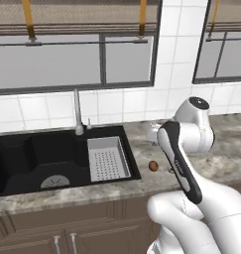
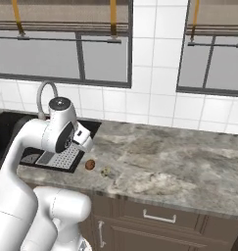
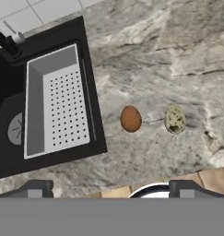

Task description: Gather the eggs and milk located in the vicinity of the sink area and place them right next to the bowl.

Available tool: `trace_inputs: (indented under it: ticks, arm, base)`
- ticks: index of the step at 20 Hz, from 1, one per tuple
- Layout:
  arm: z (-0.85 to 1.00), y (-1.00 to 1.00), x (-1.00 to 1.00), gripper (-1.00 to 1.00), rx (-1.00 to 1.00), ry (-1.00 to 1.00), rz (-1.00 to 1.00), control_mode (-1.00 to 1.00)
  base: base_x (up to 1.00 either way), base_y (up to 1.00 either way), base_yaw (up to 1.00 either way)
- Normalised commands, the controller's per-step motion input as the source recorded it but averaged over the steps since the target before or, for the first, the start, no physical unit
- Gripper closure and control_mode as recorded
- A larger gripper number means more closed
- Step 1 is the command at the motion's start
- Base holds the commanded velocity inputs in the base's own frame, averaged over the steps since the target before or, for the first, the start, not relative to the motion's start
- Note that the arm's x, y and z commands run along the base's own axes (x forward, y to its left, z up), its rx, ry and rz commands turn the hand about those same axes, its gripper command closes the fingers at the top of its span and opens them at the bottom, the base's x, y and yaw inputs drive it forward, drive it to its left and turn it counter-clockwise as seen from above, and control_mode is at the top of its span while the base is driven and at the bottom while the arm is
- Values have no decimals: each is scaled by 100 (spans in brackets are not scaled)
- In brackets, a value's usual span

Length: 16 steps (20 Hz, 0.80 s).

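Observation:
A small brown egg (image 3: 131,118) lies on the grey marbled counter, just right of the black sink (image 3: 12,138); it also appears as the egg (image 1: 153,165) and the egg (image 2: 90,164). My gripper (image 3: 111,190) hovers high above the counter's front edge, open, with nothing between its dark fingertips (image 3: 36,189). The egg sits beyond the tips, roughly centred between them. A grey perforated tray (image 3: 56,103) fills the sink's right basin, under the slim faucet (image 1: 77,111). The milk carton and the bowl are out of view.
A pale speckled egg-shaped thing (image 3: 175,119) lies a short way right of the brown egg, apart from it, seen too as the speckled thing (image 2: 106,171). The counter (image 2: 179,152) runs on to the right below a tiled wall and windows. Wooden cabinet fronts (image 2: 154,215) stand below.

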Motion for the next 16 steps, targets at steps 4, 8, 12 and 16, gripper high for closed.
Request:
trace_inputs:
  ticks: [4, 8, 12, 16]
  arm:
    - [0, 0, 0, -100, 0, 0, 0, 100]
    - [0, 0, 0, -100, 0, 0, 0, 100]
    - [0, 0, 0, -100, 0, 0, 0, 100]
    - [0, 0, 0, -100, 0, 0, 0, 100]
  base:
    - [79, -1, -20]
    - [0, 2, -1]
    - [0, 0, 0]
    - [0, 0, 0]
